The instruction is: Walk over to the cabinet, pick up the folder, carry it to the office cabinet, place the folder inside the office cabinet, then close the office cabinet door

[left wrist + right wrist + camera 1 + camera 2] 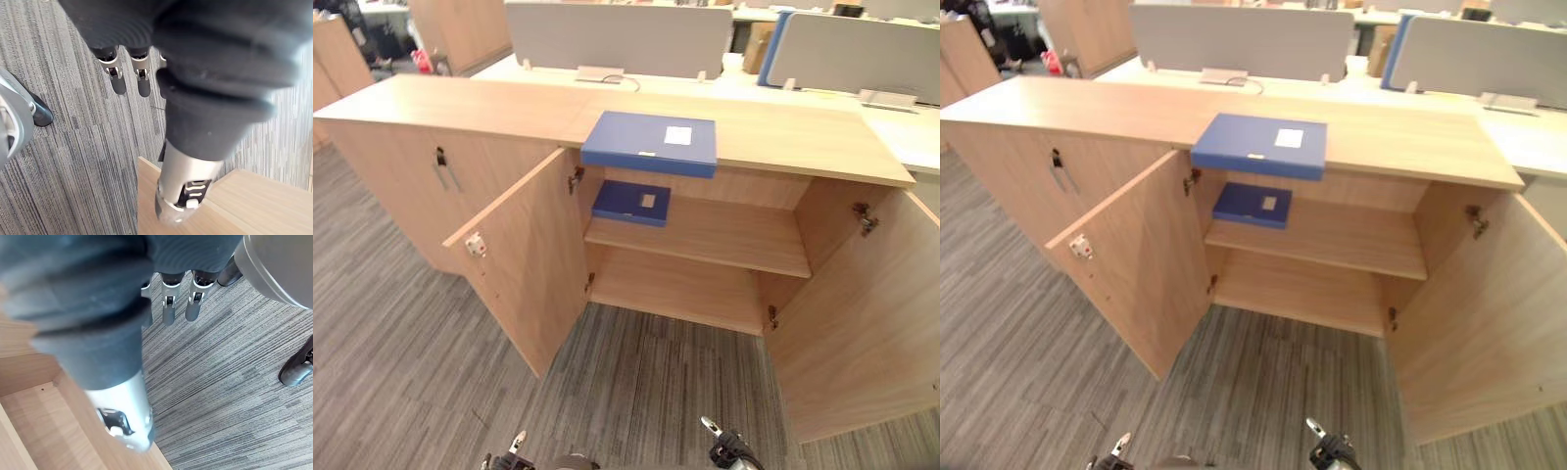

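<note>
carpet (411, 372) under left hand (119, 78), right hand (168, 308): both relaxed, empty

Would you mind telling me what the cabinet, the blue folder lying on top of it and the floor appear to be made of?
Cabinet: probably laminated board, with a matte, pale, even wood grain.
Folder: likely rigid plastic or coated card, smooth blue with crisp edges.
Floor: seemingly carpet, grey with fine stripes and no shine.

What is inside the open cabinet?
A small blue folder lies flat on the upper shelf, toward its left. The cabinet top and the bigger folder overhanging it cover the space right beneath them.
</note>
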